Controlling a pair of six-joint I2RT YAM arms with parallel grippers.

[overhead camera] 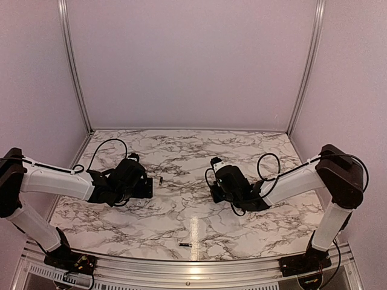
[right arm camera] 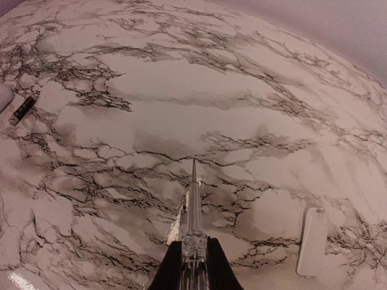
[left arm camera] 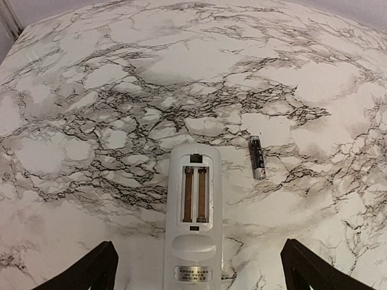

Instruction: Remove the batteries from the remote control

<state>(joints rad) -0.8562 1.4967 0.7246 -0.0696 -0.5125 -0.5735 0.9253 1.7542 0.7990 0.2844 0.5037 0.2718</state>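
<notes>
The white remote control point(left arm camera: 193, 217) lies back-up on the marble table between my left gripper's point(left arm camera: 198, 244) open fingers, which do not touch it. Its battery bay is uncovered and shows two brown batteries still in it. One dark battery point(left arm camera: 257, 157) lies just right of the remote; it also shows in the top view point(overhead camera: 161, 180) and the right wrist view point(right arm camera: 23, 110). Another battery point(overhead camera: 185, 244) lies near the front edge. My right gripper point(right arm camera: 194, 244) is shut on a thin grey pointed stick point(right arm camera: 193, 199), its tip over bare table.
A small white flat cover piece point(right arm camera: 312, 241) lies on the table right of the stick. In the top view the left gripper point(overhead camera: 145, 184) and right gripper point(overhead camera: 217, 190) face each other mid-table, and the remote is hidden under the left one. Walls enclose the table.
</notes>
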